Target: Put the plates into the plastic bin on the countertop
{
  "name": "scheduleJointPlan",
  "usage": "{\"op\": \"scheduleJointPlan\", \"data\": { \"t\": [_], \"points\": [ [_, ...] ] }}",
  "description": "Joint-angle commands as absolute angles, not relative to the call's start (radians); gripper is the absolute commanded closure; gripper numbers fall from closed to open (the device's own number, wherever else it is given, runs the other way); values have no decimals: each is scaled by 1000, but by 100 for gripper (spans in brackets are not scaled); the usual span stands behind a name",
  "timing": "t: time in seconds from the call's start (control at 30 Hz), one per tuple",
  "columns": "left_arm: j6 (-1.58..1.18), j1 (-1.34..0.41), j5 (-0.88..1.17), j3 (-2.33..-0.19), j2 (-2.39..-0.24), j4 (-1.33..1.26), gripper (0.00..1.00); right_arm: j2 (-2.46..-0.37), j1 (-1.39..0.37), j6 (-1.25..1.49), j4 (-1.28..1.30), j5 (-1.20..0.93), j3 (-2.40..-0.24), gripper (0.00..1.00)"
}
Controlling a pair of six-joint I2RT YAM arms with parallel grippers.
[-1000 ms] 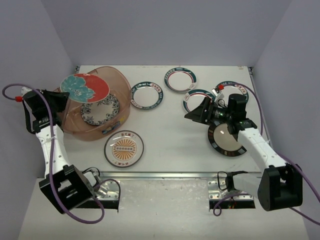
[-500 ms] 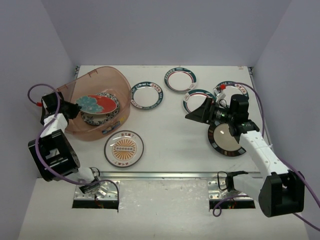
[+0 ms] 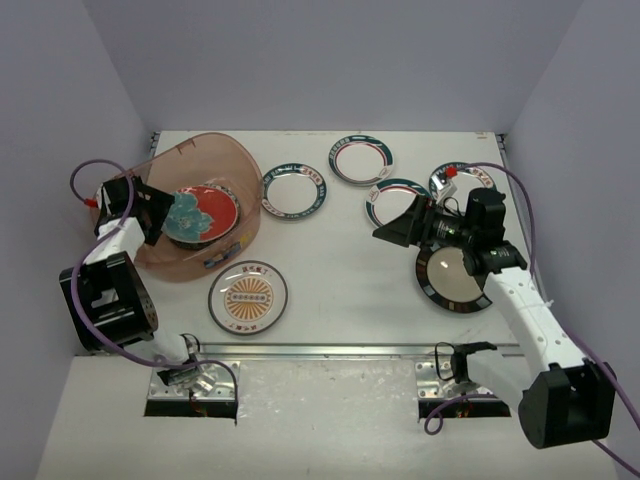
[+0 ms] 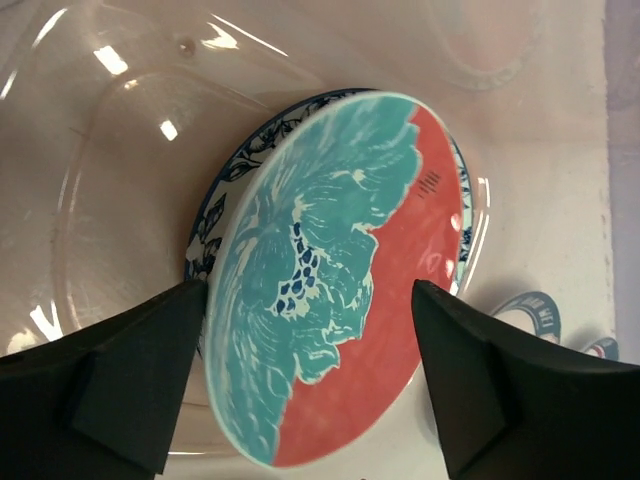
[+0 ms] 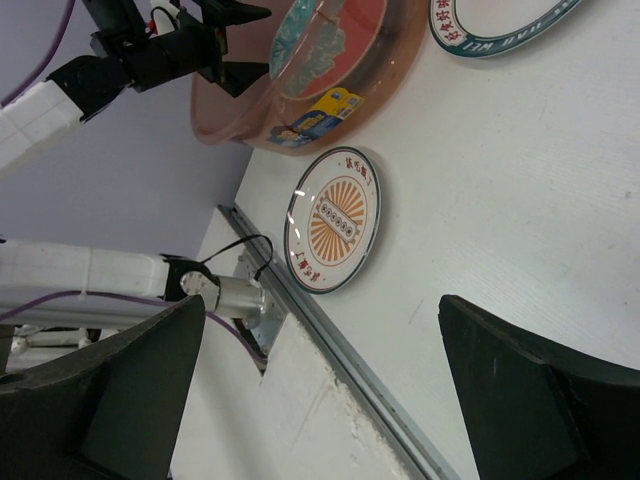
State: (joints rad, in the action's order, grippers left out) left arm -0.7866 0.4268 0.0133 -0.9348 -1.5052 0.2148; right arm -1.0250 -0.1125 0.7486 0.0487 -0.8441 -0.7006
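The red-teal floral plate (image 3: pixel 203 210) is laid on the blue-white plate (image 4: pixel 215 215) inside the plastic bin (image 3: pixel 200 140). The left end effector (image 4: pixel 308 288) is spread apart around its rim, apparently to free it. The right end effector (image 3: pixel 392 222) is held wide apart above the surface (image 3: pixel 330 280).

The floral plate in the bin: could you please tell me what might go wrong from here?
1. The left gripper has its open jaws flanking the floral plate, lying on the blue-white plate in the plastic bin; withdrawing could snag its rim.
2. The right gripper hangs open near the dark-rimmed plate, small plates close by; descending might clip one.
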Motion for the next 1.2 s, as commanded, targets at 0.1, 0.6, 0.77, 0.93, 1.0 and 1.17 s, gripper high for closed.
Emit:
{"op": "scheduleJointPlan", "data": {
  "t": [0.1, 0.6, 0.77, 0.93, 1.0, 1.17],
  "points": [
    [-745, 394, -80, -1061, -1540, 283, 0, -977, -106, 665, 164, -795, -791, 1],
    [-596, -43, -375, -1268, -1144, 406, 0, -870, -107, 480, 557, -394, -990, 1],
    [-532, -278, -138, -1273, -1158, 352, 0, -770, -108, 450, 650, -157, -1012, 1],
    [-562, -551, 72, -1156, -1358, 105, 0, -685, -107, 425, 692, -38, -1033, 1],
    [-612, -608, 199, -1126, -1465, -16, 0, -655, -108, 416, 717, 29, -1049, 1],
    [-707, -750, 262, -1160, -1739, -175, 0, -600, -109, 404, 748, 6, -1072, 1]
  ]
}}
